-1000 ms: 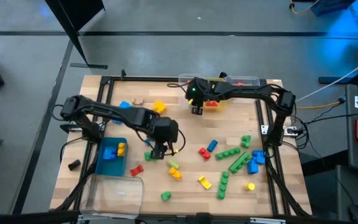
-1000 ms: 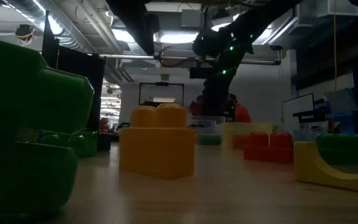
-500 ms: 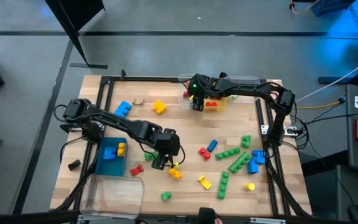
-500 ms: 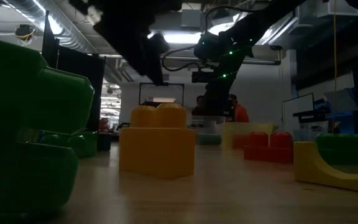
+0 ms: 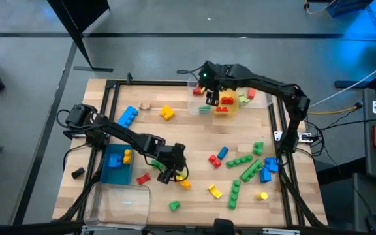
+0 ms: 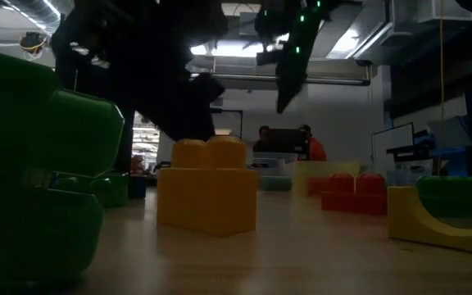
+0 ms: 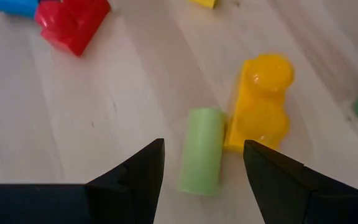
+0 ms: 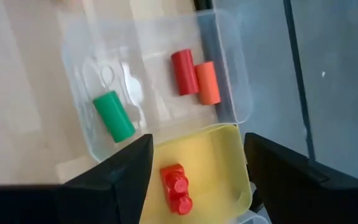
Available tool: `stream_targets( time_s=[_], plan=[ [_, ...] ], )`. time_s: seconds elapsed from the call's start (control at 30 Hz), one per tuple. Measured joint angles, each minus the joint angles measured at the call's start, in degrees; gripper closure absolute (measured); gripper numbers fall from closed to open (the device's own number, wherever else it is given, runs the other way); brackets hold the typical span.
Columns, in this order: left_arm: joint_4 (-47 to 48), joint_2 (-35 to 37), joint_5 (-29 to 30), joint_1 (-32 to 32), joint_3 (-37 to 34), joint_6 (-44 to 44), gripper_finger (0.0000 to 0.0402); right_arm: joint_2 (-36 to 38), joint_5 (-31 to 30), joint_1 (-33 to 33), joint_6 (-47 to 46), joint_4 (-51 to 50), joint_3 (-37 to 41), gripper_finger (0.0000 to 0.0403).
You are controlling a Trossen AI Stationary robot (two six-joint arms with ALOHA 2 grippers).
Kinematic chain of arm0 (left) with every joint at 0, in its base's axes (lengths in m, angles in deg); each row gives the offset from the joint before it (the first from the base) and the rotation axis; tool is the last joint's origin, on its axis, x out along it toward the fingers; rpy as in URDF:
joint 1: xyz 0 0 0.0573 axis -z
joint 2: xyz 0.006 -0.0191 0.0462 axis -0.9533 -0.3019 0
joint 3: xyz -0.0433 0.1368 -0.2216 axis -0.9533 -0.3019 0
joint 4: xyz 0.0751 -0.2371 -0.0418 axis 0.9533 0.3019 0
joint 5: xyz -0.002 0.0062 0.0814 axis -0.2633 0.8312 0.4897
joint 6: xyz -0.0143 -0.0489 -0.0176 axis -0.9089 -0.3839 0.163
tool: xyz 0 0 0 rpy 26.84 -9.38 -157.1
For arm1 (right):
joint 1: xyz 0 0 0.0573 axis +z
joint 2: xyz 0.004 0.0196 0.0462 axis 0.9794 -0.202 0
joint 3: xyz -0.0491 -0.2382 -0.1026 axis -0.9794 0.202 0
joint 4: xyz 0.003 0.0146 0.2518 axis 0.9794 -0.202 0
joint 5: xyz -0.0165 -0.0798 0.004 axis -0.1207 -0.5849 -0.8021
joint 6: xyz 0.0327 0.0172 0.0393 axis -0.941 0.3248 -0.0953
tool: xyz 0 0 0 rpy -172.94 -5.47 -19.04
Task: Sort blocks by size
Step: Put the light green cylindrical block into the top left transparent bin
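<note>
Blocks lie scattered over the wooden table, thickest toward 4 o'clock, where green bars, a blue brick and a small yellow piece sit close together. Near 11 o'clock a blue brick and a yellow brick rest apart from the rest.

The left pincer hangs low over the table at about 6 o'clock, its fingers spread with nothing between them. Just ahead of it, in the left wrist view, a pale green cylinder block lies on its side touching a yellow two-stud brick; a red brick sits farther off.

The right pincer hovers at 12 o'clock above the bins at the far edge, fingers wide and empty. Below it a clear bin holds a green cylinder block, a red cylinder and an orange cylinder, the last two lying side by side and touching. Next to it a yellow bin holds a red studded brick.

At 8 o'clock a blue bin carries what seems to be a yellow block and a blue one, and a clear empty-looking tub stands at 7 o'clock.
</note>
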Motion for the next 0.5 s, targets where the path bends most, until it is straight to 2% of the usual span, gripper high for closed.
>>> stream_targets(
  time_s=[0.17, 0.33, 0.5],
  plan=[
    [-2.1, 0.0, 0.0, 0.0, -2.5, 0.1, 0.0199, 0.0, 3.3, 0.0, -2.4, -6.7, -8.6, 0.015],
    [-7.5, 0.0, 0.0, 0.0, -5.3, 0.0, 0.0199, 0.0, 9.0, 0.0, -5.0, -12.6, -15.5, 0.015],
    [-8.3, -1.7, 0.0, -0.1, -5.5, 0.0, 0.0199, 0.0, 12.7, 0.1, -6.1, -20.3, -21.1, 0.015]
  ],
)
